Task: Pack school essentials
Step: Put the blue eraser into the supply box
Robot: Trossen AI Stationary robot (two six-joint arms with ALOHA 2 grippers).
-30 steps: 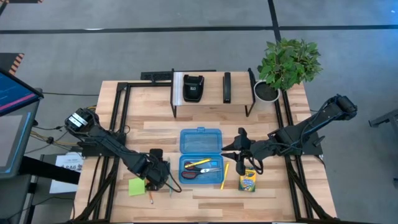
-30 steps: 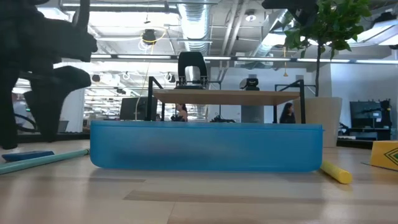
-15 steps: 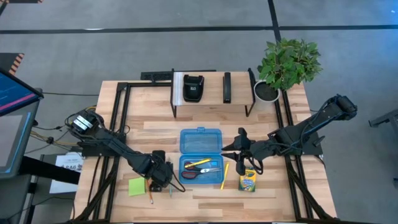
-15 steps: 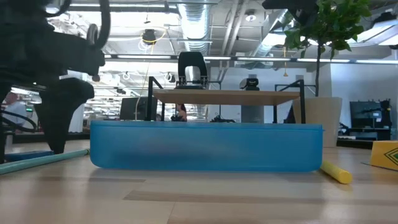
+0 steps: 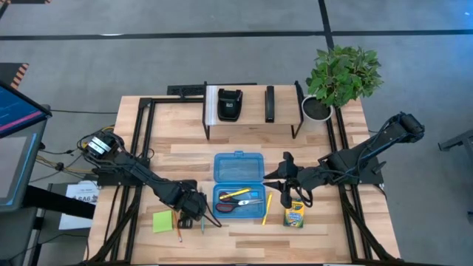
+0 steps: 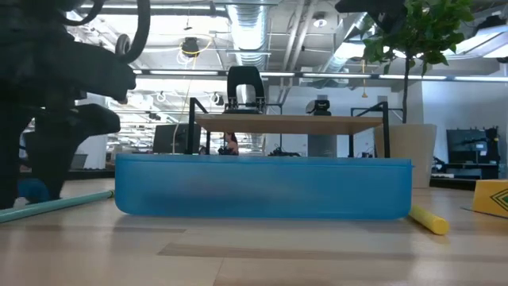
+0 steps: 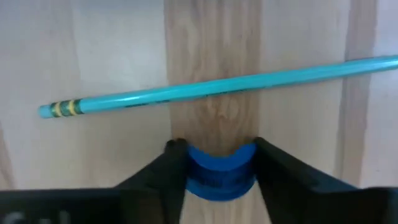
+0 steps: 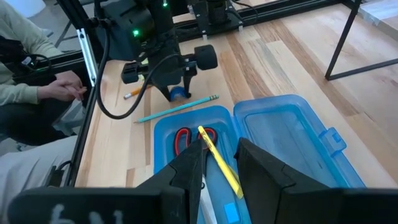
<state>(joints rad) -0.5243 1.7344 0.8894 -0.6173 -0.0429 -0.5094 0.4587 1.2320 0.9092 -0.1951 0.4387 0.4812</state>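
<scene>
My left gripper stands at the table's near left, fingers down, shut on the blue eraser. The teal pencil lies on the wood just beyond it. The green sticky-note pad and the orange pencil lie beside it. The open blue case holds the red-handled scissors and a yellow pencil. Another yellow pencil and the crayon box lie right of the case. My right gripper hovers open and empty right of the case. My left gripper pinches the blue eraser by two opposite sides between its two fingers. The fingers come from above, pointing down. The eraser sits low at the table top; whether it is lifted clear I cannot tell.
A dark metal rack with black devices stands at the table's far middle, a potted plant at the far right. A seated person's hand shows beyond the table's near edge. Bare wood lies near the front edge.
My left gripper has shifted a little toward the table's right and near edges and has come down over the blue eraser, which earlier lay free on the wood and now sits between its fingers. My right arm has kept still.
</scene>
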